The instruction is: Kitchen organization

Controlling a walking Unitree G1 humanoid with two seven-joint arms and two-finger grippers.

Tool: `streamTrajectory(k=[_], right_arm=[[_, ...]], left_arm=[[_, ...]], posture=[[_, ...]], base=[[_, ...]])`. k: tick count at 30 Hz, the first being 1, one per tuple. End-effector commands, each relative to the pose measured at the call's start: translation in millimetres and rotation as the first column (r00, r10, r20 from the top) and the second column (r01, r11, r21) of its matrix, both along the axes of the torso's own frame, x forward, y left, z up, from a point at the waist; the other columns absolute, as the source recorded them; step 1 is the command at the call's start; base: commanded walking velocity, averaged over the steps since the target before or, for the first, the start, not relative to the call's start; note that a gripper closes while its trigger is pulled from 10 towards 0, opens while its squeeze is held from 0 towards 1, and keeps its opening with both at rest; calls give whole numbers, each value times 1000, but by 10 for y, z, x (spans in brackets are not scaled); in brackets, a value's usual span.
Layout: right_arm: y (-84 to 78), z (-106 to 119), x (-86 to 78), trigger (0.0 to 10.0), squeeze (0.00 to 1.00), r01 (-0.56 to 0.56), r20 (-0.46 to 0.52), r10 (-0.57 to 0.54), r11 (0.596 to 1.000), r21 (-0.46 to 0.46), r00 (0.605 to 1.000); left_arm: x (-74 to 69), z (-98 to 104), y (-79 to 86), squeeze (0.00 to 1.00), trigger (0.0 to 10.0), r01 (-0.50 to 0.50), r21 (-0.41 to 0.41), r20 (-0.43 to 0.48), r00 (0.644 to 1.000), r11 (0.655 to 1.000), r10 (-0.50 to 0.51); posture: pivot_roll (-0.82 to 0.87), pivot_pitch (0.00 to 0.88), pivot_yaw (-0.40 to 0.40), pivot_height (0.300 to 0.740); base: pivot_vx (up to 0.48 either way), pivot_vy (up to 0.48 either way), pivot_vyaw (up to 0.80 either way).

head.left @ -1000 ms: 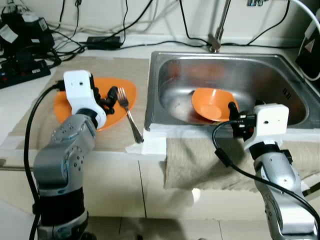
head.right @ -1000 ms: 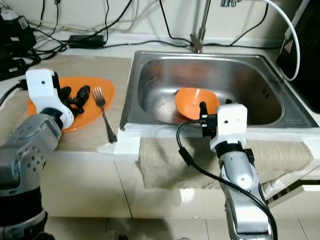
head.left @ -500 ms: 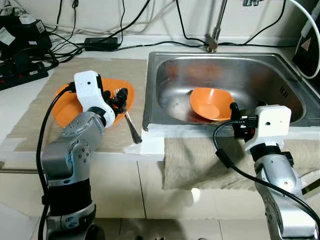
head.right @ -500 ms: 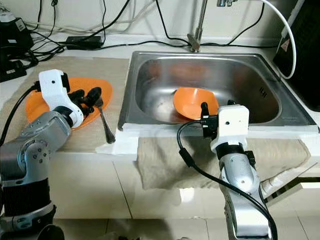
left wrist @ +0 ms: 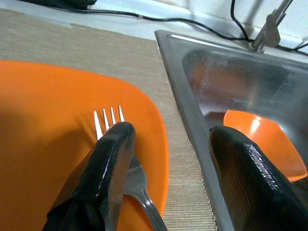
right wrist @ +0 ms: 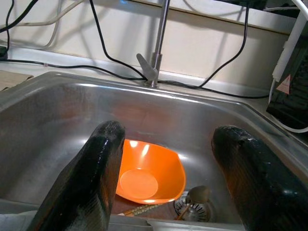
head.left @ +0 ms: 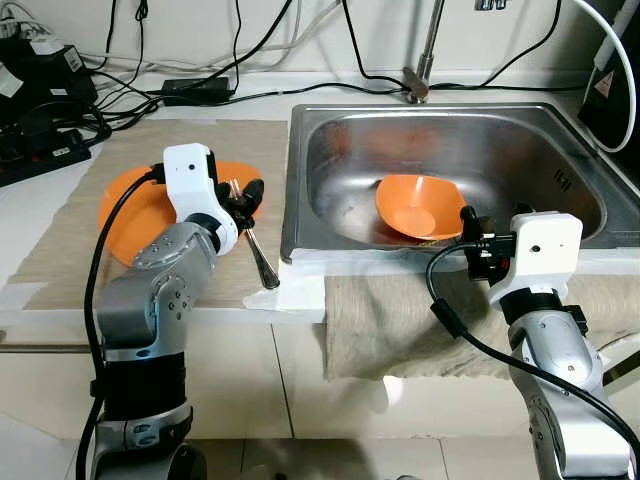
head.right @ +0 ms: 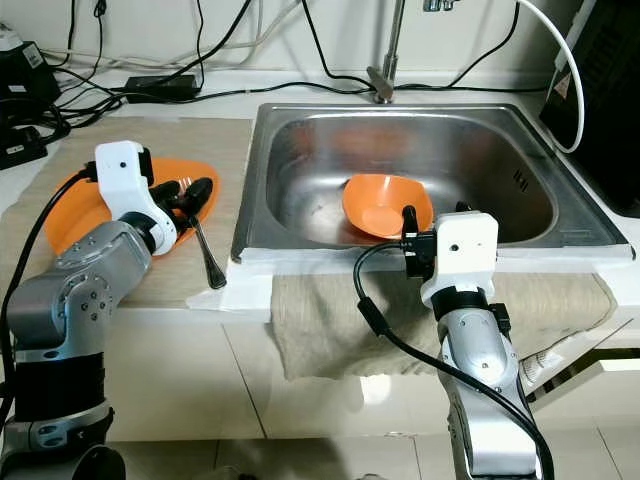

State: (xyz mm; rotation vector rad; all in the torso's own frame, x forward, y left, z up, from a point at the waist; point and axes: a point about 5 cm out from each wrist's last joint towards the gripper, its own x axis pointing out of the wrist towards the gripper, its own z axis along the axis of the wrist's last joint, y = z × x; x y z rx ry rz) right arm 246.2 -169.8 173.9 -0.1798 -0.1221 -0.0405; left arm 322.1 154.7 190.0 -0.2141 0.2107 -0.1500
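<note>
Left arm: bent at the elbow, forearm raised from the counter edge. We see our left gripper (head.left: 245,197) over the near right part of the orange plate (head.left: 130,205), fingers spread, one finger (left wrist: 113,159) just over the neck of the fork (head.left: 252,235), nothing held.

Fork: tines on the plate, handle running off its rim onto the beige mat (head.left: 100,200) toward the counter edge.

Right arm: upright at the front of the sink (head.left: 450,140), above the cloth (head.left: 400,320) draped over the edge. Our right gripper (right wrist: 173,163) is spread wide and empty, pointing into the basin.

Orange bowl (head.left: 420,205): on the sink floor, near the drain (right wrist: 195,204). A spoon (right wrist: 192,198) rests at the drain.

Tap (head.left: 425,50): behind the sink, with cables (head.left: 200,85) along the wall.

Change over the last second: our left gripper has swung from the middle of the plate rightward to the fork. Right arm unchanged. Bowl, fork and plate unmoved.
</note>
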Motion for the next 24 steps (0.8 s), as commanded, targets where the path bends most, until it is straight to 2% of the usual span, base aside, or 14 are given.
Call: streamTrajectory(k=[1, 24], right_arm=[[3, 42, -32, 10000, 0, 9, 9, -9, 1000, -10, 1000], [-40, 116, -56, 10000, 0, 23, 30, -23, 1000, -21, 999]], left_arm=[[16, -12, 2, 0, 10000, 6, 25, 0, 1000, 1000, -6], [156, -184, -32, 0, 10000, 12, 31, -80, 997, 999, -10]], posture=[[-66, 0, 54, 740], [-109, 0, 64, 740]], base=[[0, 0, 0], [0, 0, 0]])
